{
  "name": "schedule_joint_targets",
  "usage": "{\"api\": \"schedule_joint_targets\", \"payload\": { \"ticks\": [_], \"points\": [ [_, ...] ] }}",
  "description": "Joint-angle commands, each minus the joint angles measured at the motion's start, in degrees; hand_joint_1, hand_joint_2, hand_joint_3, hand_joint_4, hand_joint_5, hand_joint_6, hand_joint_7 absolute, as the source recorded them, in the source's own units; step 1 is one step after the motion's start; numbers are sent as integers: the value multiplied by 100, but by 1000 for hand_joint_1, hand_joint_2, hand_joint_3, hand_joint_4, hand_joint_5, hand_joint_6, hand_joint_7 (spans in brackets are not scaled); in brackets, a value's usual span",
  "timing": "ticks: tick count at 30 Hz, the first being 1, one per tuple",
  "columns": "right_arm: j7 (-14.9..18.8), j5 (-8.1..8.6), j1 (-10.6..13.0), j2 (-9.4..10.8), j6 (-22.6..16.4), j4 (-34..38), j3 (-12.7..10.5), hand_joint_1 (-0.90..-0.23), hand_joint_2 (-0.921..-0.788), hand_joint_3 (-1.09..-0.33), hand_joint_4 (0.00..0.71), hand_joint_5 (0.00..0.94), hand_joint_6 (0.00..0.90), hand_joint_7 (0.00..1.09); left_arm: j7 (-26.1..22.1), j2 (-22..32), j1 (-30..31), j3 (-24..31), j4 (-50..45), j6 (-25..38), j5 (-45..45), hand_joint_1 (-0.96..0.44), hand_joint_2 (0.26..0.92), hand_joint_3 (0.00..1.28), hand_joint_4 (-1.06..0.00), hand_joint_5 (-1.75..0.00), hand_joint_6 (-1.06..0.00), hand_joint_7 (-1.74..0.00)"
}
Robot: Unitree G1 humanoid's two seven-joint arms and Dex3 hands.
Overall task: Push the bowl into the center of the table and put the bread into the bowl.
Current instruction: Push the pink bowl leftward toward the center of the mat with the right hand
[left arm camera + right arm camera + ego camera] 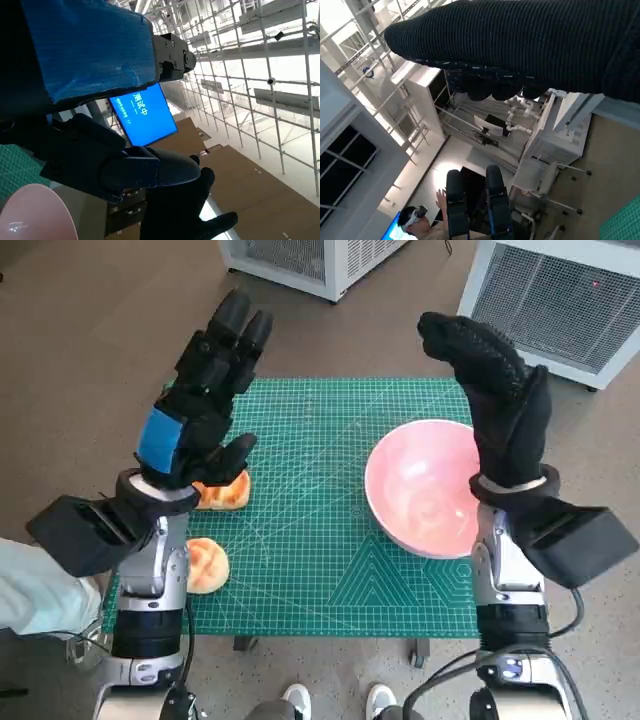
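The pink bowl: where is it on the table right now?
In the head view, the pink bowl sits right of the green mat's center, just left of the right hand.

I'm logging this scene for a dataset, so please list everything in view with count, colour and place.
bowl: one, pink, on the mat's right side, by the right forearm.
bread: two pieces, golden brown, on the mat's left side; one partly behind the left hand, the other near the front left corner.
cutting mat: one, green, covering the table.
white units: two, on the floor beyond the table.
person: one, seated, seen in the right wrist view.
shoes: two, white, below the table's front edge.
left hand: black with blue tape, raised, fingers apart, empty.
right hand: black glove, raised, empty.
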Motion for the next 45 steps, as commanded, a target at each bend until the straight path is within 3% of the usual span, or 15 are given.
{"api": "schedule_joint_targets", "payload": {
  "ticks": [1,29,33,37,41,45],
  "points": [
    [-39,-4,131,7,85,13,-8,-685,-921,-733,201,1,119,326,15,-1,11,-3,-132,44,-50,-757,921,387,-131,-1,-159,-31],
    [-8,29,157,-25,156,-49,-25,-686,-921,-733,201,1,120,327,84,4,82,-35,-289,207,-39,-731,921,344,-134,-2,-161,-38],
    [56,108,146,-127,166,-8,-99,-690,-921,-728,204,2,123,328,91,4,77,-46,-270,185,-29,-731,921,344,-134,-1,-160,-38],
    [204,288,105,-316,170,135,-258,-703,-921,-718,209,4,130,326,103,-2,72,-53,-261,176,-16,-730,921,345,-134,-1,-160,-39],
    [390,486,-20,-544,83,551,-495,-717,-921,-710,211,5,136,323,107,-1,74,-51,-249,164,-3,-730,921,345,-134,-1,-160,-40],
    [443,539,-161,-755,-163,1161,-746,-728,-921,-702,213,4,142,315,118,0,85,-49,-260,168,13,-730,921,345,-134,-1,-159,-41]
  ]
}}
